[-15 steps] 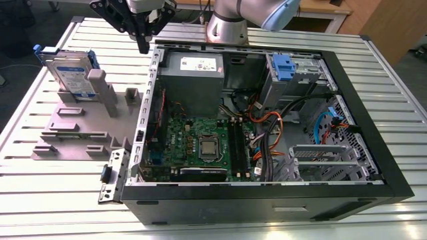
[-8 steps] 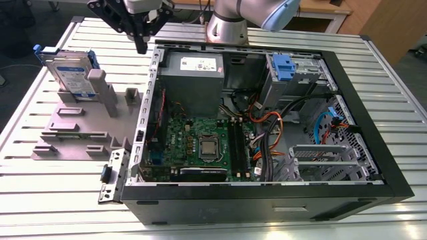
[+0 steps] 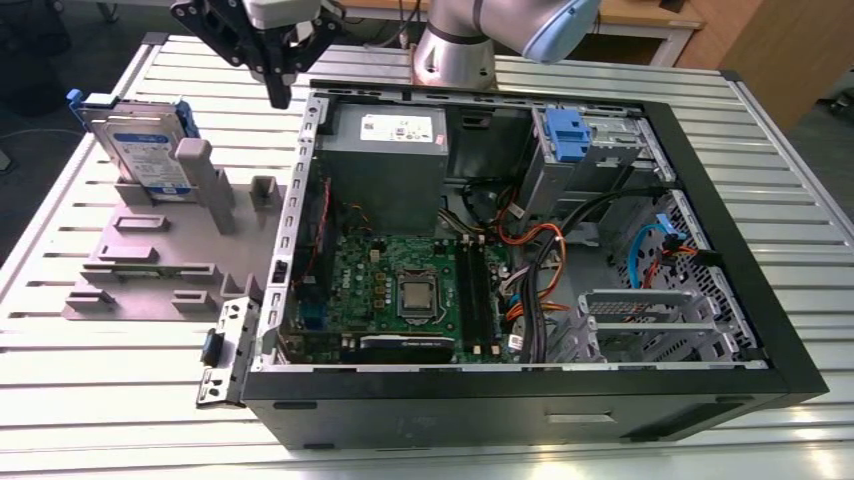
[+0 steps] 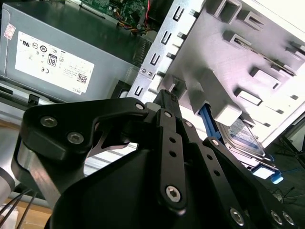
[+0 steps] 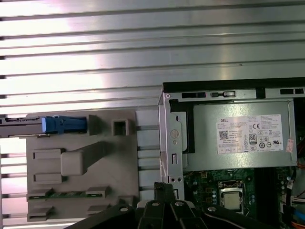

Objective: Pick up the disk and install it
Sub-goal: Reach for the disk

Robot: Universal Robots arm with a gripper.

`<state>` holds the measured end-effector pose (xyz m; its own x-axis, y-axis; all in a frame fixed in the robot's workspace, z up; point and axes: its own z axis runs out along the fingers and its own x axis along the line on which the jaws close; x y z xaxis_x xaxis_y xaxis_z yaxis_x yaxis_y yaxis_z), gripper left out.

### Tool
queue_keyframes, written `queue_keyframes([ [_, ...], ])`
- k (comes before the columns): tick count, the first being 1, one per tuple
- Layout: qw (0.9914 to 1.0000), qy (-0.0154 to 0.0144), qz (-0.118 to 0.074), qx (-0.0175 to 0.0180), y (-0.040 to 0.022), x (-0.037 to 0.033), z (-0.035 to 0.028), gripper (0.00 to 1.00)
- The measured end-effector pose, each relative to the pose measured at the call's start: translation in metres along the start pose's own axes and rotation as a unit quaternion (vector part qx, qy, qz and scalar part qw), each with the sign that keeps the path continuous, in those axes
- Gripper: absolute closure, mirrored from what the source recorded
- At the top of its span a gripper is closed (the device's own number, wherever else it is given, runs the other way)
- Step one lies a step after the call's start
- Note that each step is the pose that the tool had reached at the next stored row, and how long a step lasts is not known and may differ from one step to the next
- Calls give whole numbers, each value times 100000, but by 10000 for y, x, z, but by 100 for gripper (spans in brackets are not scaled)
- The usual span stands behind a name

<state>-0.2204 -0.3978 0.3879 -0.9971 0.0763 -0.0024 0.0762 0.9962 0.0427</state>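
Over the case's (image 3: 747, 250) far corner, on the exterior view's left, the gripper (image 3: 278, 95) hangs with its fingers pinched together on nothing. The disk (image 3: 140, 150) stands on edge at the far end of the grey holder (image 3: 147, 270), on the table to the exterior view's left of the case. It sits near the gripper but is not touched. Judged: the task is at its start, with the disk not yet picked up and the install undone.

Disk (image 3: 140, 150) on holder (image 3: 147, 270), exterior view's left of case (image 3: 507, 405).
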Motion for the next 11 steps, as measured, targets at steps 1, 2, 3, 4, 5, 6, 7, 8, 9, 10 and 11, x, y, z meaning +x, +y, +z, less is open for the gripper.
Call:
queue_keyframes([
  [1, 100000, 39, -2, 4, 0, 2, 1, 89],
  [2, 100000, 83, -1, 5, 0, 3, 2, 89],
  [3, 100000, 120, 2, 9, 0, 6, 3, 89],
  [4, 100000, 156, 7, 14, -1, 8, 3, 89],
  [5, 100000, 197, 9, 15, -1, 10, 4, 89],
  [6, 100000, 221, 8, 18, -1, 10, 5, 89],
  [7, 100000, 251, 9, 23, -1, 11, 5, 89],
  [8, 100000, 281, 10, 21, -1, 12, 7, 89],
  [9, 100000, 307, 13, 25, -1, 13, 7, 89],
  [10, 99999, 338, 12, 27, -2, 14, 8, 89],
  [11, 99999, 376, 13, 26, -2, 16, 9, 89],
])
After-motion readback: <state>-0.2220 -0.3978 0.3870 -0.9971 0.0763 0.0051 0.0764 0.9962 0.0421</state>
